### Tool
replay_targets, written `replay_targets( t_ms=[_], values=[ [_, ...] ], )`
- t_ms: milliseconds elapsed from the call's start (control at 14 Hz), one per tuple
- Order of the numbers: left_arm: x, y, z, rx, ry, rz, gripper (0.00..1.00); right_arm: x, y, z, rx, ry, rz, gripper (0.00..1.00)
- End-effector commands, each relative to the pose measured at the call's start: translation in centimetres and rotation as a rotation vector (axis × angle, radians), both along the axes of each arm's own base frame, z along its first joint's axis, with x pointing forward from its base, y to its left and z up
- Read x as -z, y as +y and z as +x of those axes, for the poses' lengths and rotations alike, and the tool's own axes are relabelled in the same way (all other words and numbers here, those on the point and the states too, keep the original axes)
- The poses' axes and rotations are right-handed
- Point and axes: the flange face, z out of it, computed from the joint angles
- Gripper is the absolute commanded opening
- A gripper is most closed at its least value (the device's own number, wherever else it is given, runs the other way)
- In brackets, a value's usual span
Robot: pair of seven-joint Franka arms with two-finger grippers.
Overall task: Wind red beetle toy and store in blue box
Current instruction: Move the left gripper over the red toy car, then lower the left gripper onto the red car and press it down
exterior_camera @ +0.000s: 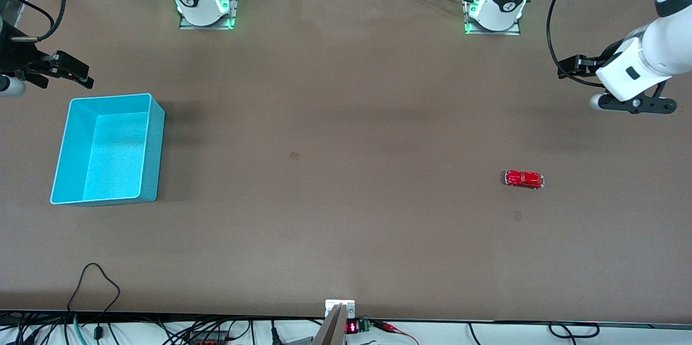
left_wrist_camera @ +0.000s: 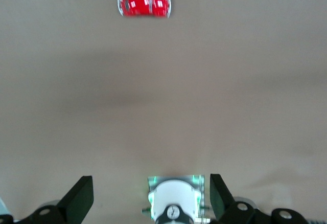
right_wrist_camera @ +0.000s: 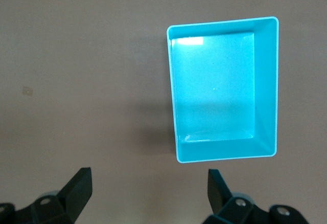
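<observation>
The red beetle toy stands on its wheels on the brown table, toward the left arm's end. My left gripper hangs open and empty over bare table, apart from the toy. The blue box sits toward the right arm's end, open top up, with nothing inside. My right gripper hovers open and empty over bare table just off one short wall of the box.
The two arm bases stand along the table edge farthest from the front camera. Cables and a small bracket lie at the nearest edge. A wide stretch of table separates toy and box.
</observation>
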Motion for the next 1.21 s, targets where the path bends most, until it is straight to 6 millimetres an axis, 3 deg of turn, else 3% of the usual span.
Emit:
replay_targets(
  t_ms=[0,214,357,500,714,929,1143],
  values=[
    [1.2,-0.3,-0.2,0.150,0.050,-0.067,1.00,-0.1,0.0,-0.1,0.007,-0.005,-0.015,1.00],
    [4.3,0.7,0.3,0.468,0.037,-0.182,1.00,0.3,0.1,0.1,0.009,0.001,-0.009,1.00],
    [7.5,1.5,1.0,0.597,-0.018,-0.215,1.00,0.2,0.1,0.2,0.009,-0.002,-0.007,1.00],
    [11.3,3.5,2.4,0.753,-0.099,-0.249,1.00,0.2,0.0,0.2,0.009,-0.002,-0.006,1.00],
    [17.6,4.8,5.7,0.990,-0.166,-0.288,1.00,0.2,0.0,0.2,0.009,-0.002,-0.006,1.00],
    [22.2,4.8,7.9,1.237,-0.227,-0.300,1.00,0.2,0.0,0.2,0.009,-0.002,-0.006,1.00],
    [26.1,4.7,8.1,1.387,-0.264,-0.241,1.00,0.3,0.0,0.3,0.009,-0.005,-0.007,1.00]
  ],
)
